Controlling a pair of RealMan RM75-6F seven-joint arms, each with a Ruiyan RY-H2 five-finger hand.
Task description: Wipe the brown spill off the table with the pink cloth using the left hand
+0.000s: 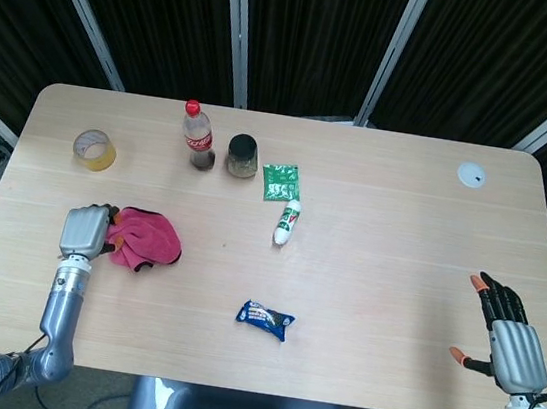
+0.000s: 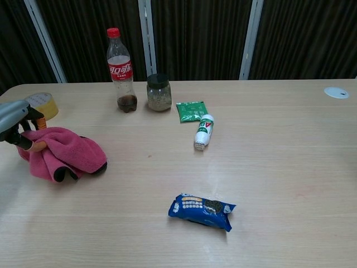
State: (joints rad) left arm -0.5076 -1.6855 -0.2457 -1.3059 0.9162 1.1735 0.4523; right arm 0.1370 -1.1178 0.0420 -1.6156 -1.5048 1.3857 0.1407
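The pink cloth (image 1: 147, 238) lies bunched on the table near the left side, also seen in the chest view (image 2: 66, 154). My left hand (image 1: 86, 231) grips the cloth's left end with curled fingers; in the chest view the left hand (image 2: 14, 118) sits at the frame's left edge. A tiny dark speck (image 1: 225, 246) marks the table right of the cloth; no larger brown stain shows. My right hand (image 1: 508, 336) hovers at the table's right front corner, fingers apart and holding nothing. The chest view does not show it.
A yellow tape roll (image 1: 94, 150), cola bottle (image 1: 198, 137) and dark-lidded jar (image 1: 242, 156) stand at the back left. A green packet (image 1: 280, 181), a white tube (image 1: 287, 223) and a blue snack pack (image 1: 265, 318) lie mid-table. A white disc (image 1: 472, 174) sits back right.
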